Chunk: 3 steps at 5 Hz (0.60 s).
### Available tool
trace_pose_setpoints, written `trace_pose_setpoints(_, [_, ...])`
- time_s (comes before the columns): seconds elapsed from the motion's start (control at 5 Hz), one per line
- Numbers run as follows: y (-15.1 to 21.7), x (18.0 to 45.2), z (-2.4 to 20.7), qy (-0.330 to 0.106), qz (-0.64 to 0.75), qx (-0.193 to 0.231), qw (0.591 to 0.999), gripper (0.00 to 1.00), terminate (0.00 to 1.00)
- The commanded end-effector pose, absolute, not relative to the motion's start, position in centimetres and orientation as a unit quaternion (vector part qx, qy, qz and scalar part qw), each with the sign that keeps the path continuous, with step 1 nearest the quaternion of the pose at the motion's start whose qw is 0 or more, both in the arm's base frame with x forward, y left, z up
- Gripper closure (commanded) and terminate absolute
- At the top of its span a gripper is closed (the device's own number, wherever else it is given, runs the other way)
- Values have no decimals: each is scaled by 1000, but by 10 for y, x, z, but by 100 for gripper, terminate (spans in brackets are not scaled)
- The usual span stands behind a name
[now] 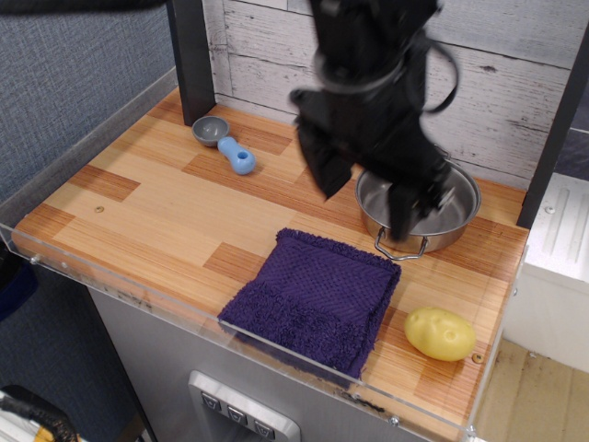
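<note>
My black gripper [365,210] hangs over the back right of the wooden tabletop [156,212], blurred by motion. Its two fingers [328,170] are spread wide apart, open, with nothing between them. The right finger reaches down in front of a silver pot [453,201], whose wire handle points toward the front. A folded purple towel [313,299] lies just in front of the gripper and the pot. To the right of the towel sits a yellow potato [440,333]. At the back left lies a measuring scoop [227,143] with a grey bowl and a blue handle.
A low clear plastic rim [110,276] runs along the table's front and right edges. A black post [190,60] stands at the back left, and another black post [557,120] at the right. A plank wall closes off the back.
</note>
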<state>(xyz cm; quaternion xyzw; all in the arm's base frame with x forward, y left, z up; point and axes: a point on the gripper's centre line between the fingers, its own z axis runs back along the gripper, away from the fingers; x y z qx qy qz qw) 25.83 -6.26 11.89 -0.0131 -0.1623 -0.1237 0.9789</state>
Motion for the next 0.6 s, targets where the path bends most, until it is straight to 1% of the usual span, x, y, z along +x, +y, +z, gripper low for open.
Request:
trace_pose_setpoints(0.0, [-52, 234, 99, -149, -118, 1, 982, 0, 0])
trace_pose_setpoints(0.4, [-36, 240, 74, -144, -103, 15, 984, 0, 0])
